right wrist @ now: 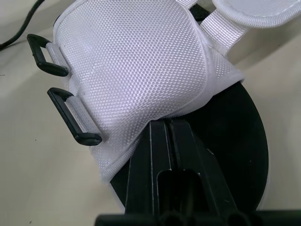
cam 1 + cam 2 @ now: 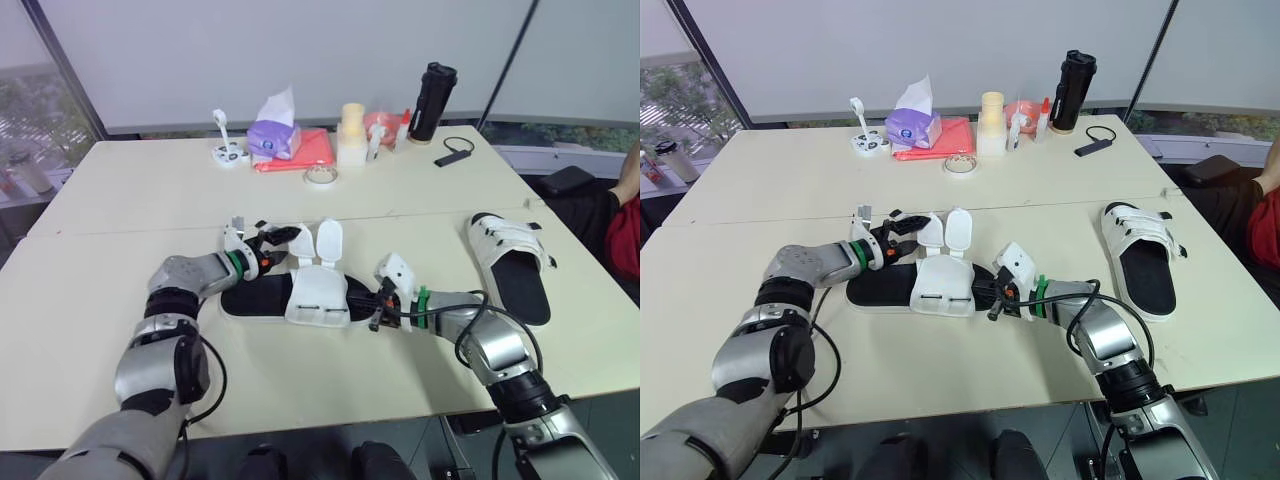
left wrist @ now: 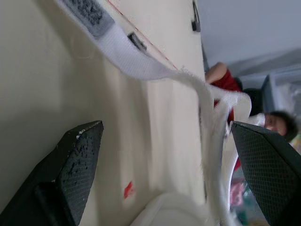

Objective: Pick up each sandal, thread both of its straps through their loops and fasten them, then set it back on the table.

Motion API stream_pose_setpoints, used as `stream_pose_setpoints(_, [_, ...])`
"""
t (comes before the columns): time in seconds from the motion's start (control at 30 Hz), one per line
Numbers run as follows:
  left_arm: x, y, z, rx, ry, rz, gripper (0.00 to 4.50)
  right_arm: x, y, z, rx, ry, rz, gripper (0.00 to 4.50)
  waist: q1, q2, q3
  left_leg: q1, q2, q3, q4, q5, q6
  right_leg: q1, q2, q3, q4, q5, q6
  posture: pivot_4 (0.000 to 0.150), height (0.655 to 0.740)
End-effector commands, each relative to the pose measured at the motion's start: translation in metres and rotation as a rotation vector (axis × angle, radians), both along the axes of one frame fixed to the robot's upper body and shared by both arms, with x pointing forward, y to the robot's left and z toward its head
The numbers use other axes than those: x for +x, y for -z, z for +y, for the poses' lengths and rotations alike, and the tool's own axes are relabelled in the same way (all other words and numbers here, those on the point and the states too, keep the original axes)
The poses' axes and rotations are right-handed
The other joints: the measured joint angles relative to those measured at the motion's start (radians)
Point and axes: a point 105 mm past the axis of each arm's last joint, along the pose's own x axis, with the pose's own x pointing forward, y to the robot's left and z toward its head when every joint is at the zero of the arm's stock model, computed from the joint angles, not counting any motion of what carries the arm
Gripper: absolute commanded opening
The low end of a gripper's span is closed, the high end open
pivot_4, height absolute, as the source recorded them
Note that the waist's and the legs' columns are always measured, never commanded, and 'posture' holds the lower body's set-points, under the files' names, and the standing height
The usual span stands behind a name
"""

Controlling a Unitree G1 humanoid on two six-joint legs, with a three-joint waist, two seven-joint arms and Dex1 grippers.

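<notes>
Left gripper (image 2: 272, 242) spread, strap (image 3: 141, 66) between | right gripper (image 1: 162, 125) pressed together, touching sandal (image 2: 318, 297)

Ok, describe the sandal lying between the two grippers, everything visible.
The sandal has a black sole and a white mesh upper with two black rectangular loops on one side. Its two white straps are unfastened, flipped up and not threaded. It lies flat on the table, sole down. The left gripper is open around one strap; the right gripper is shut, its tips at the upper's hem over the sole.
</notes>
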Motion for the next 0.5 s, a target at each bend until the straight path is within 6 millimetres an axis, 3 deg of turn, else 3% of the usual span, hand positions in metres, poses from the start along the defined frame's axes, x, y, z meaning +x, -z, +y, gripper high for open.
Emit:
stream_pose_setpoints(0.03, [0.015, -0.015, 0.001, -0.073, -0.106, -0.048, 4.47, -0.002, 0.003, 0.007, 0.004, -0.012, 0.001, 0.0, -0.001, 0.0, 0.0, 0.0, 0.0, 0.0, 0.0, 0.0, 0.0, 0.0, 0.0, 0.0, 0.0, 0.0, 0.0, 0.15, 0.74])
stream_pose_setpoints(0.13, [0.023, -0.02, 0.004, -0.152, -0.177, -0.057, 4.47, -0.002, 0.002, 0.01, 0.009, -0.011, -0.007, 0.0, -0.004, 0.0, 0.0, 0.0, 0.0, 0.0, 0.0, 0.0, 0.0, 0.0, 0.0, 0.0, 0.0, 0.0, 0.0, 0.15, 0.74])
stream_pose_setpoints(0.2, [0.026, -0.022, 0.006, -0.163, -0.209, -0.07, 3.95, -0.002, 0.002, 0.011, 0.014, -0.009, -0.01, 0.0, -0.006, 0.0, 0.0, 0.0, 0.0, 0.0, 0.0, 0.0, 0.0, 0.0, 0.0, 0.0, 0.0, 0.0, 0.0, 0.15, 0.74])
stream_pose_setpoints(0.23, [0.027, -0.022, 0.007, -0.165, -0.226, -0.075, 3.63, -0.002, 0.002, 0.011, 0.014, -0.009, -0.011, 0.0, -0.006, 0.0, 0.0, 0.0, 0.0, 0.0, -0.001, 0.0, 0.0, 0.0, 0.0, 0.0, 0.0, 0.0, 0.0, 0.15, 0.74])
stream_pose_setpoints(0.47, [0.03, -0.011, 0.011, -0.132, -0.277, -0.053, 0.06, -0.004, 0.003, 0.012, 0.013, -0.009, -0.012, 0.0, -0.008, 0.0, 0.0, 0.0, 0.0, 0.0, -0.001, 0.0, 0.0, -0.001, 0.0, 0.0, 0.0, 0.0, 0.0, 0.15, 0.74])
stream_pose_setpoints(0.5, [0.029, -0.009, 0.011, -0.109, -0.271, -0.054, 0.06, -0.004, 0.004, 0.011, 0.014, -0.008, -0.011, 0.0, -0.01, 0.0, 0.0, 0.0, 0.0, 0.0, -0.001, 0.0, 0.0, -0.001, 0.0, 0.0, 0.0, 0.0, 0.0, 0.15, 0.74])
